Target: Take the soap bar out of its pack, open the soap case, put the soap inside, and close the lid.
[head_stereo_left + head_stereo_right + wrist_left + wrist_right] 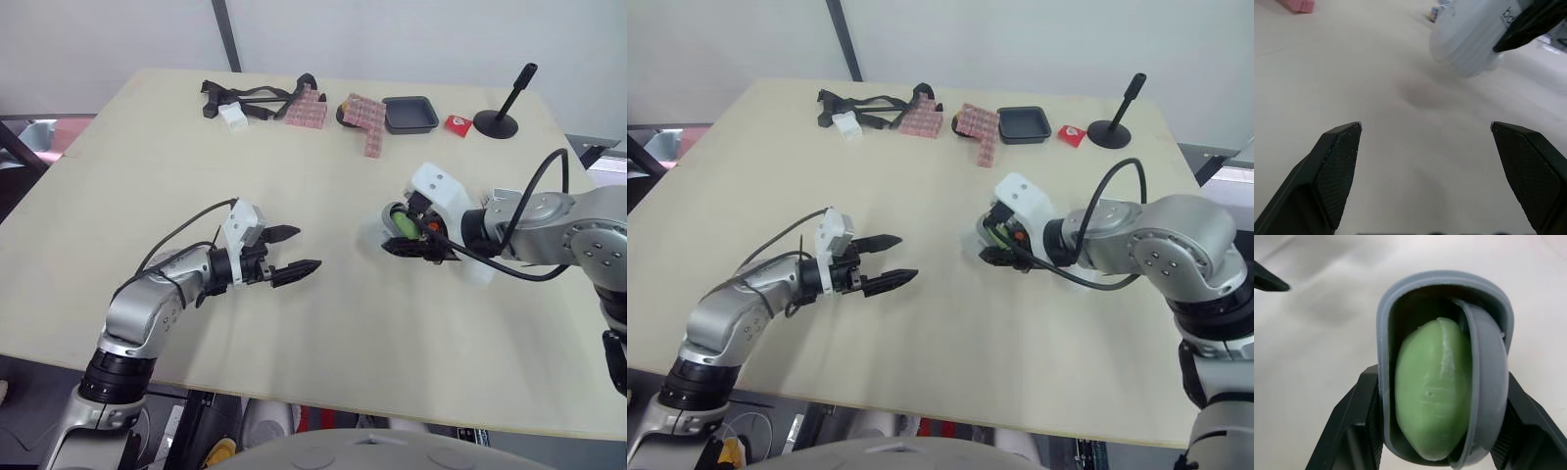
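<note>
Nearest to us, the left end effector (306,249) is hovering over the pale wooden bench (323,372), its two black fingers spread wide with nothing between them. Across from it, well apart, the right end effector (407,235) is pinching a pale grey oval plastic soap case (1386,333) by its two long sides. In the right wrist view we are looking into the case's open face. A green oval soap bar (1432,391) is sitting inside it, directly between the fingers, and a grey lid piece (1488,382) is lying slanted over one edge of the soap. Along the far edge we are seeing tangled black straps (255,96), pink block packs (307,110), a black square tray (410,114) and a black stand (500,108).
</note>
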You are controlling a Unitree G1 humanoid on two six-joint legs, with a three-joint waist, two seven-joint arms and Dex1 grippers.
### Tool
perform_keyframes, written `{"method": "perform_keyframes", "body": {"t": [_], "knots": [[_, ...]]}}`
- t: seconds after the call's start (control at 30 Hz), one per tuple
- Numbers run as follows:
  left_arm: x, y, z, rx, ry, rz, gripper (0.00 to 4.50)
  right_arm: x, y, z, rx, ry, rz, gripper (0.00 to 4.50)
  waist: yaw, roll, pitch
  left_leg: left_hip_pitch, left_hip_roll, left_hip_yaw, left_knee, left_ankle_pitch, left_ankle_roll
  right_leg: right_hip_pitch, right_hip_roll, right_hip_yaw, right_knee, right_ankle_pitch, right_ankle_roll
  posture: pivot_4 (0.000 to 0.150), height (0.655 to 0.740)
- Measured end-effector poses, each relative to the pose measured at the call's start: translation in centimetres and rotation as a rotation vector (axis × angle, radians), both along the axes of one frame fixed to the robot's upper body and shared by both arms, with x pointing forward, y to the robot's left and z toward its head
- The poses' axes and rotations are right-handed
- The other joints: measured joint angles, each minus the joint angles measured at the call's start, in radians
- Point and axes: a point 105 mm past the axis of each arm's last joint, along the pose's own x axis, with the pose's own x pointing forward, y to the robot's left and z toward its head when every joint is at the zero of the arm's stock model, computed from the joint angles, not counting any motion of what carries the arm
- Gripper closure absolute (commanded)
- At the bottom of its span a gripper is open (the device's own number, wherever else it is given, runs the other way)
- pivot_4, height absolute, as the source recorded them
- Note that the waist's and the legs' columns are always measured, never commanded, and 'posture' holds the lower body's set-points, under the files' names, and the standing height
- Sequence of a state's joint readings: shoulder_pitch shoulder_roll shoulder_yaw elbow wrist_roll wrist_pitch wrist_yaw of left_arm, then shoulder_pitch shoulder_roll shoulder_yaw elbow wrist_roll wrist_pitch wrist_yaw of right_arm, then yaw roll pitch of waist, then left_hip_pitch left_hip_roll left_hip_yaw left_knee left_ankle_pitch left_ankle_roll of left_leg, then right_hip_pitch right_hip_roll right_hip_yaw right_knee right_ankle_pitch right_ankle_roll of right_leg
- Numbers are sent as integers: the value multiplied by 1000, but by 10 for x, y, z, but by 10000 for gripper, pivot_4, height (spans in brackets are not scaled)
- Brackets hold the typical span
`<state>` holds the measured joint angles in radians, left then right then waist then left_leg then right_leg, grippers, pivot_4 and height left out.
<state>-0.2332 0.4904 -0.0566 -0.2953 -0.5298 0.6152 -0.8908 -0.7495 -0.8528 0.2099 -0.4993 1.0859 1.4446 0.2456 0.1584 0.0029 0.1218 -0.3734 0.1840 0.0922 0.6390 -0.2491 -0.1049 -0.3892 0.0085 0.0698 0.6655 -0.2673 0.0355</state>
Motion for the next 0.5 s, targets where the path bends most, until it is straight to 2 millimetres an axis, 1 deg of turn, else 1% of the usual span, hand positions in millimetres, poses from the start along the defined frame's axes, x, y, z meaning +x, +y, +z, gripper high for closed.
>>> {"method": "perform_keyframes", "body": {"t": [0.13, 0.2, 0.37, 0.5], "knots": [[2, -1, 11, 50, -84, -72, 87, 2, -6, -7, -144, -8, 73, 23433, 0, 0, 0, 1, 0, 0, 0, 0, 0, 0, -1, 0, -1, 0, 0, 1500, 7400], [3, -6, 13, 67, -123, -112, 87, 3, -2, -9, -178, -21, 136, 23433, -1, 0, 0, 0, 0, 0, 0, 0, 0, 0, 0, 0, -1, 0, 0, 1500, 7400], [4, -12, 7, 92, -153, -161, 87, 5, 4, -15, -249, -53, 270, 23433, -7, 0, 0, 0, 0, 0, 0, 0, 0, 0, 1, 1, 0, 0, 0, 1500, 7400], [5, -25, 9, 77, -185, -213, 87, 6, 14, -8, -306, -112, 403, 23433, -12, 0, 0, 0, 0, 0, 0, 0, 0, 0, 0, 1, 1, 0, 0, 1500, 7400]]}}
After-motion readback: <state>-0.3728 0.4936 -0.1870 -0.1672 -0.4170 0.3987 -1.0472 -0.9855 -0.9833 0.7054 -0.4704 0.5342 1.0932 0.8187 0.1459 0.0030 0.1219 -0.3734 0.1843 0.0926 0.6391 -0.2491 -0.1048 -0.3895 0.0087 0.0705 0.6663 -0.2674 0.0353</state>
